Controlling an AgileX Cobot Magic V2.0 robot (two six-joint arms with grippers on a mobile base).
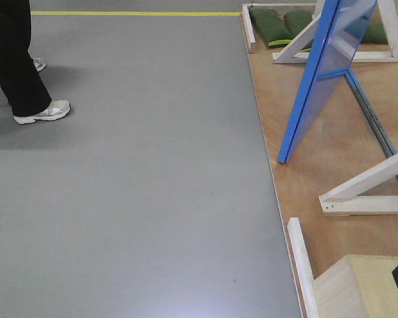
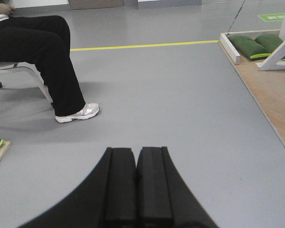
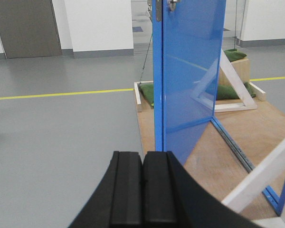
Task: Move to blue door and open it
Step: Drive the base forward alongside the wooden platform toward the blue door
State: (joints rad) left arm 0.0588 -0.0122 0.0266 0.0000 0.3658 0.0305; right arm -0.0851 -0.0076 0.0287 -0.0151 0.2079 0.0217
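Note:
The blue door (image 3: 190, 71) stands on a wooden platform straight ahead of my right gripper (image 3: 143, 154), which is shut with nothing in it. I see the door nearly edge-on; its panel angles away to the right from a blue floor track. A grey latch plate (image 3: 157, 12) and a round silver lock (image 3: 173, 4) show at the top edge of the view. In the front view the blue door (image 1: 322, 73) leans across the upper right. My left gripper (image 2: 137, 151) is shut and empty, pointing over bare grey floor.
A seated person's black trousers and white shoe (image 1: 43, 112) are at the left. The wooden platform (image 1: 318, 172) has a raised white rim, white slanted braces (image 1: 365, 185) and green sandbags (image 1: 278, 26). A pale wooden box (image 1: 358, 285) sits at the near right. A yellow floor line (image 1: 132, 12) runs far ahead.

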